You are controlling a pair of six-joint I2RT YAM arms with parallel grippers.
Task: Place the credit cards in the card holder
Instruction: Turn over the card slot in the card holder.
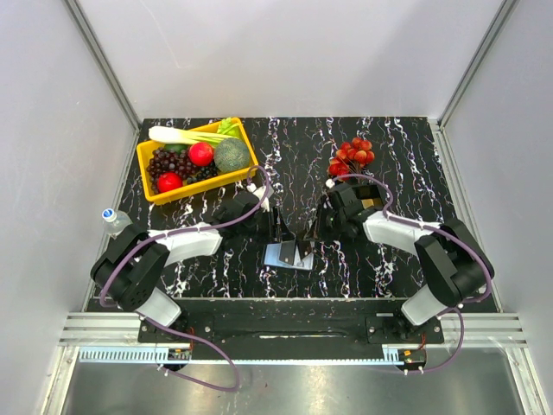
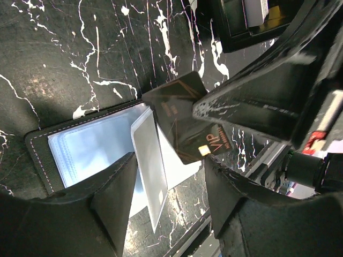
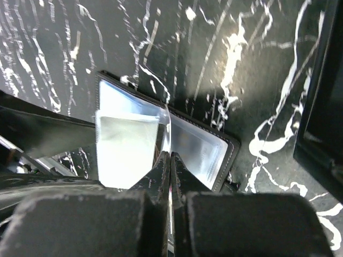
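The card holder [image 1: 278, 257] lies open at the table's near middle, pale blue-grey inside [image 2: 88, 150]. One clear sleeve [image 2: 150, 166] stands up from it. My right gripper [image 1: 313, 232] is shut on a dark credit card [image 2: 185, 128] with a gold chip and "VIP" print, and holds it tilted with its edge at the sleeves. In the right wrist view the card is edge-on between the shut fingers [image 3: 170, 155], above the card holder [image 3: 214, 152]. My left gripper [image 2: 171, 214] is open just over the card holder, one finger on each side of the raised sleeve. It also shows in the top view [image 1: 278, 230].
A black open tray [image 1: 369, 195] with tan contents sits behind the right gripper and shows in the left wrist view [image 2: 249, 24]. A yellow basket [image 1: 194, 186] of fruit and vegetables stands at the back left. Red grapes [image 1: 352, 154] lie at the back right. A bottle [image 1: 113, 220] stands at the left edge.
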